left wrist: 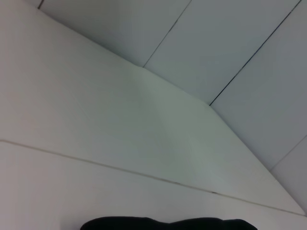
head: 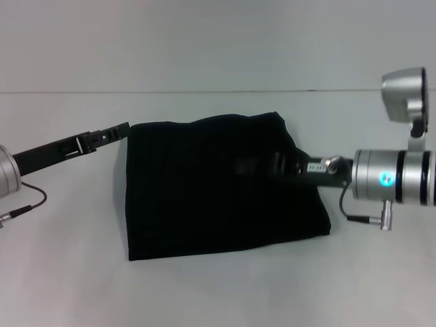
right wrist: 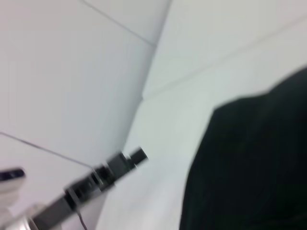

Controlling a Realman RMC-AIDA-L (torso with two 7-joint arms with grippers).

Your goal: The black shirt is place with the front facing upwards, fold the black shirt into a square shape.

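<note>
The black shirt (head: 218, 194) lies near the middle of the white table (head: 61, 286), already folded into a compact, roughly four-sided block; no lettering or neck label shows on its upper face. The far edge is rumpled and slopes unevenly, the near-left corner is crisp, and the near-right corner (head: 325, 228) juts outward. The cloth is matte, soft and limp, and appears to lie in several layers. The right gripper (head: 272, 163) reaches in from the right over the shirt's far-right part, dark against dark cloth, so whether its fingers are spread or holding fabric cannot be told. The left gripper (head: 112, 133) lies at the shirt's far-left corner, slim fingers pointing toward the cloth; it holds no cloth, but its opening cannot be told. The right wrist view shows the left gripper (right wrist: 120, 165) just off the cloth edge (right wrist: 201, 158). Judged step: squaring the final fold. To do it well, both sides should be tensioned evenly, the far edge flattened and aligned parallel with the near edge, and the release made low so the layers do not slide
</note>
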